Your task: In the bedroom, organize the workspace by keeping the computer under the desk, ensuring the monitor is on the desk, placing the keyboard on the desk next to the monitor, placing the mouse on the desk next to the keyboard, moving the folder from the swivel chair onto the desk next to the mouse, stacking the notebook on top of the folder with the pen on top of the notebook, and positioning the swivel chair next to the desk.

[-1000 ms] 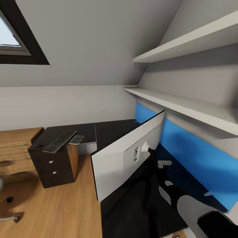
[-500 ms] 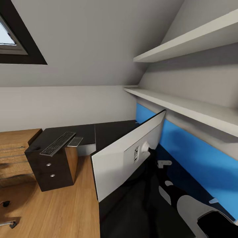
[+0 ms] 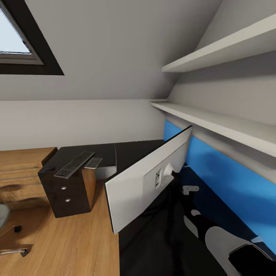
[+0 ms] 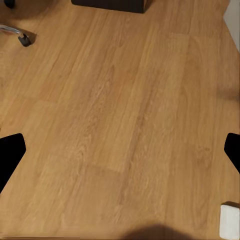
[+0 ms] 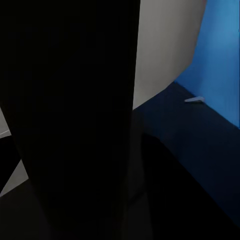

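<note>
Monitor (image 3: 147,180) is held over the desk (image 3: 132,150) by my right gripper, its pale back toward me. Keyboard (image 3: 74,164) lies on the desk's far wing, well apart. My left gripper (image 4: 120,150) hangs over wooden floor (image 4: 125,115), its 2 fingertips (image 4: 10,150) spread wide, holding nothing. Right gripper state: holding the monitor.
</note>
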{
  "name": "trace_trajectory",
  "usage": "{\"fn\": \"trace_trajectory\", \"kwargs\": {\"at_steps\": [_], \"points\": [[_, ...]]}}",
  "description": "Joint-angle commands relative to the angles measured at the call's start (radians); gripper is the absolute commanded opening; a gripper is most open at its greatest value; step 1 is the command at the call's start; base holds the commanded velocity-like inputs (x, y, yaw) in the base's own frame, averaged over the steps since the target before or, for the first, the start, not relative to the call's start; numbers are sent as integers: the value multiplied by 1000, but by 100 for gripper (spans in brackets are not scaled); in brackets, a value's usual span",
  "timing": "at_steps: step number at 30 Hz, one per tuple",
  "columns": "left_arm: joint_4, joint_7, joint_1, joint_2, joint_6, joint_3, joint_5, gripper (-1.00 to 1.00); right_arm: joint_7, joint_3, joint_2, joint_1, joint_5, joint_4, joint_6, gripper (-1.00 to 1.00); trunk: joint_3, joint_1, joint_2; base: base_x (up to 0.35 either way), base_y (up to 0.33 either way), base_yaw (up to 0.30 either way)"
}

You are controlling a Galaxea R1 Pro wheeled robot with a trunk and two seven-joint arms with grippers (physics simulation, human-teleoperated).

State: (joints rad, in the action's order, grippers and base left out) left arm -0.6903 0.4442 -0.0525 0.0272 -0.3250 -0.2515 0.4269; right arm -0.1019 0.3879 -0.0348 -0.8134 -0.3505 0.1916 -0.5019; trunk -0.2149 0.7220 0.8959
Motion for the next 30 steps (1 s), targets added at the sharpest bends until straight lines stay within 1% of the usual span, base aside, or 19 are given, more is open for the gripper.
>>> {"fn": "trace_trajectory", "kwargs": {"at_steps": [1,4,10,11,15,16,17,18,20,21,23,24,25,26,28,30], "points": [[-1,7,0,2,-5,-8,10,100,-6,2,-1,-1,-8,2,-9,-100,-1,0,1,0,-168,83],[-1,7,0,2,-5,-8,10,100,-4,2,0,1,-8,2,-29,-100,-1,0,1,0,-161,24],[-1,7,0,2,-6,-8,10,100,-4,2,13,2,-7,3,-38,-100,-1,0,1,0,-118,5],[-1,7,0,2,-6,-8,10,100,-4,2,15,2,-6,3,-51,-100,-1,0,1,0,-137,1],[-5,8,0,6,-8,-6,10,100,-11,1,16,2,-8,4,-42,-100,-1,0,1,0,-105,0],[-7,5,0,12,-8,4,10,100,-13,1,16,2,-9,5,-24,-100,-1,0,1,0,-25,0],[-14,-1,0,23,-8,71,10,100,-16,0,16,2,-11,8,32,-100,-1,0,1,0,-5,0],[-23,-3,0,25,-7,105,10,100,-16,-1,16,2,-11,9,46,-100,-1,0,1,0,-3,0],[-42,-5,0,29,-4,150,9,100,-17,-11,16,2,-14,9,55,-100,-1,0,1,0,-1,0],[-49,-5,0,38,-3,165,9,100,-17,-19,15,2,-21,9,57,-100,-1,0,1,0,0,0],[-63,-5,0,66,1,189,10,100,-16,-28,15,2,-40,8,59,-100,-1,0,1,0,0,0],[-65,-5,0,74,2,194,11,100,-16,-29,15,2,-43,8,58,-100,-1,0,1,0,0,0],[-70,-6,0,97,4,208,13,100,-15,-31,16,2,-50,6,56,-100,-1,0,1,0,0,0],[-72,-6,0,110,5,219,15,100,-15,-31,16,2,-52,5,54,-100,-1,0,1,0,0,0],[-75,-7,0,124,5,234,19,100,-15,-32,16,2,-54,5,53,-100,-1,0,1,0,0,0],[-77,-7,0,133,5,247,22,100,-15,-32,16,2,-55,4,53,-100,-1,0,1,0,0,0]]}}
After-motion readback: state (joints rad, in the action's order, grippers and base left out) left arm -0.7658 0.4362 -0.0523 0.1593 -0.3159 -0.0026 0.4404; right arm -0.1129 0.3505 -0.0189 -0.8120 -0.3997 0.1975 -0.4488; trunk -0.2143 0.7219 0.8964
